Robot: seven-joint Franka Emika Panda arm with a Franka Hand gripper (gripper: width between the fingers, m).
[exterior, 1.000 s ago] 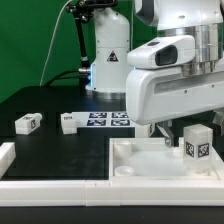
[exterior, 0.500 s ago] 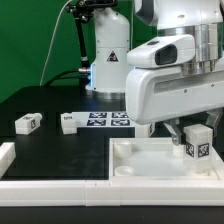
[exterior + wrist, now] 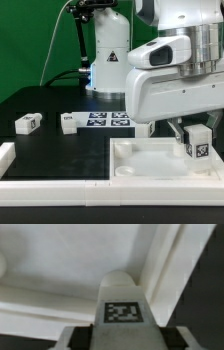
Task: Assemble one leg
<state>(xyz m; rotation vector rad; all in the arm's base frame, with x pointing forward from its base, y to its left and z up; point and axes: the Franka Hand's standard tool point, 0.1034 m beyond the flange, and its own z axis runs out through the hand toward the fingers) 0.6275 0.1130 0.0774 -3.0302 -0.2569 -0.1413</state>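
My gripper (image 3: 190,134) is shut on a white leg (image 3: 197,142) with a black-and-white tag and holds it upright over the near right corner of the large white tray-like piece (image 3: 140,172). In the wrist view the leg (image 3: 124,297) runs out from between my fingers (image 3: 75,339), its rounded end close to the tray's raised rim (image 3: 165,263). Whether the leg touches the tray cannot be told. Three more legs lie on the black table: one (image 3: 27,123) at the exterior view's left, one (image 3: 68,122) further right, and one partly hidden behind the gripper.
The marker board (image 3: 108,120) lies on the table behind the tray. A white raised rail (image 3: 40,181) runs along the front edge and left corner. The robot base (image 3: 108,55) stands at the back before a green backdrop.
The gripper and the held leg have stayed almost in place. The loose legs have not moved.
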